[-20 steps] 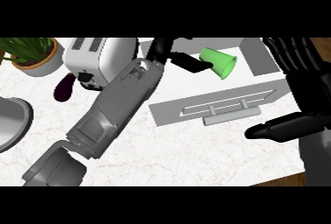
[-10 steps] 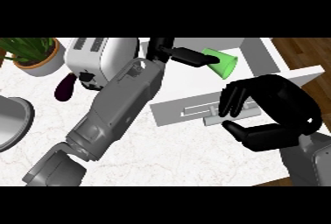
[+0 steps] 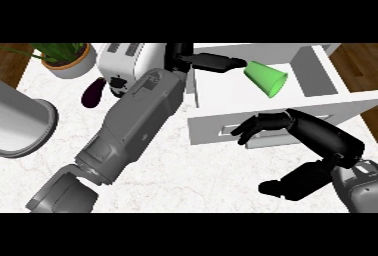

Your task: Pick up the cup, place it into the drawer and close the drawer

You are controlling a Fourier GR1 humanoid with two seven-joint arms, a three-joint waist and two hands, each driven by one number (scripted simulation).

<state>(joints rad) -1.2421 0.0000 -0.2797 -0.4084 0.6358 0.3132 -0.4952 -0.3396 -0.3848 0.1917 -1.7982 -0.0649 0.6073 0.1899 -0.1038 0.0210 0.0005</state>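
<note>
Green cup (image 3: 266, 79): smooth plastic, slight sheen. Drawer (image 3: 310, 111): matt white, painted look. Counter (image 3: 192, 172): pale marbled stone, smooth. Hands (image 3: 325, 137): black, glossy plastic. Forearm (image 3: 133, 125): grey, satin. Toaster (image 3: 125, 60): white, shiny. Pot (image 3: 26, 125) at counter's left edge: brushed metal.

White marbled counter (image 3: 184, 170); wooden floor (image 3: 354, 60) beyond; potted plant (image 3: 66, 57), toaster (image 3: 125, 60)

My two boxy grey forearms of smooth panelled casing, my left hand (image 3: 210, 61) glossy black with slim fingers, my right hand (image 3: 314, 142) black too, thick-thumbed
</note>
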